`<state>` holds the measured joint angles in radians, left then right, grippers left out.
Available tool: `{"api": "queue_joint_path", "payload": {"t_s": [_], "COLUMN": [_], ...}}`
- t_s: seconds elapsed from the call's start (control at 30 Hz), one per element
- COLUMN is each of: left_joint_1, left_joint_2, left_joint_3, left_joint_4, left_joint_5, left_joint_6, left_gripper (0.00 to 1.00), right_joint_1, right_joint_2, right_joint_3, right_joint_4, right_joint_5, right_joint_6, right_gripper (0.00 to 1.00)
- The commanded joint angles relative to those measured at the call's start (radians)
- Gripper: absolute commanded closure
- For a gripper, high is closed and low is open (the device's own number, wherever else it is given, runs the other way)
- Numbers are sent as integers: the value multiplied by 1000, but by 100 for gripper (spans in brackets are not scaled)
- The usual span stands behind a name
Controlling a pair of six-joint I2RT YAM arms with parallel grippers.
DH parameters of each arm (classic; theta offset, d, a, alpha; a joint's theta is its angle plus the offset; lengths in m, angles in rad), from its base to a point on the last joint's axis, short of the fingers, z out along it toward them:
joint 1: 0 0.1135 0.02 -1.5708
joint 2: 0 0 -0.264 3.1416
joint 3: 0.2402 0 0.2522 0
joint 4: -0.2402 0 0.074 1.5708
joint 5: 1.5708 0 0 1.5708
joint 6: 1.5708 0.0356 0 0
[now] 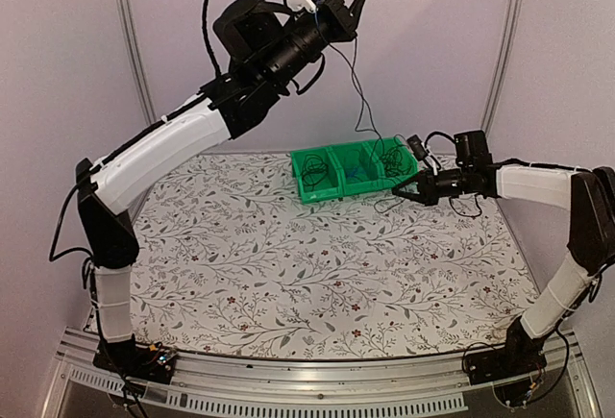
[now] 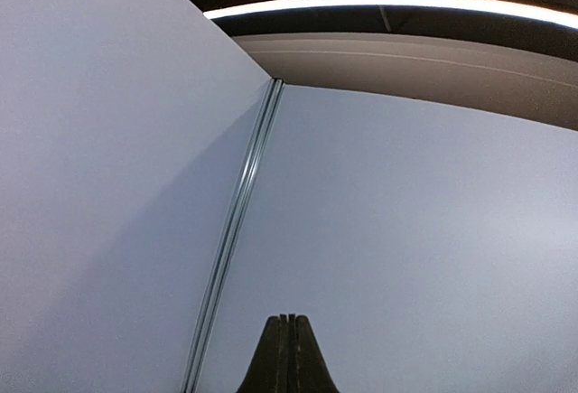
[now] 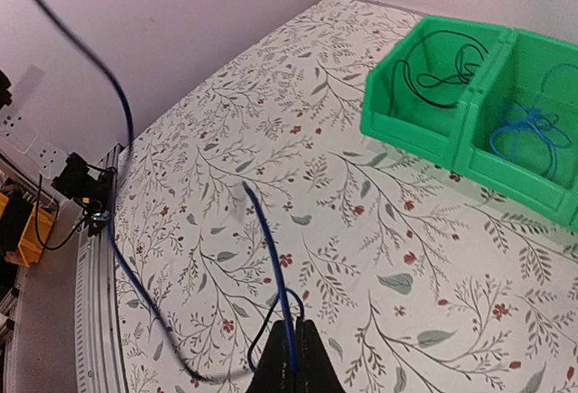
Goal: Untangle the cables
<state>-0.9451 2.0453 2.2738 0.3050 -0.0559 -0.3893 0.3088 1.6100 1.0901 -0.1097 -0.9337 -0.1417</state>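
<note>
Blue cable (image 3: 258, 230) in clenched right gripper (image 3: 292, 328) — thin cable (image 1: 359, 77) dangling from clenched left gripper (image 2: 289, 322).

Green bins (image 3: 411, 131), blue cable (image 3: 271, 257) — leaf-patterned table (image 1: 288, 264)

Thin blk cable (image 1: 358, 77) hangs above bin (image 1: 320, 195); blue cable (image 3: 526, 131) coiled inside.

The bin (image 1: 327, 192) stands on the table (image 1: 288, 264) just beyond the right claw (image 1: 402, 190), with cables (image 3: 442, 72) coiled in its compartments and one strand (image 1: 357, 82) running up to the left claw (image 1: 351, 0) overhead.
</note>
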Motion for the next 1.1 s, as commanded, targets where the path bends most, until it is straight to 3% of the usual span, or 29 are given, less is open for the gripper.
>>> {"api": "queue_joint_path", "payload": {"t_s": [0.0, 0.27, 0.4, 0.77, 1.07], "left_joint_1": [25, 35, 35, 24, 21], "left_joint_2": [-98, -133, -135, -194, -275], "left_joint_3": [31, -5, 5, 49, -47], "left_joint_4": [-14, 1, -9, -2, 15], "left_joint_5": [-57, -100, -109, -204, -275], "left_joint_6": [139, 175, 195, 448, 509], "left_gripper": [100, 100, 100, 100, 100], "right_joint_1": [-150, -184, -185, -192, -194], "right_joint_2": [45, 120, 144, 247, 275], "right_joint_3": [-71, -70, -36, 47, 122], "right_joint_4": [33, 26, 1, -95, -109], "right_joint_5": [-61, 6, 148, 407, 381], "right_joint_6": [36, 79, 96, 112, 110], "right_gripper": [100, 100, 100, 100, 100]}}
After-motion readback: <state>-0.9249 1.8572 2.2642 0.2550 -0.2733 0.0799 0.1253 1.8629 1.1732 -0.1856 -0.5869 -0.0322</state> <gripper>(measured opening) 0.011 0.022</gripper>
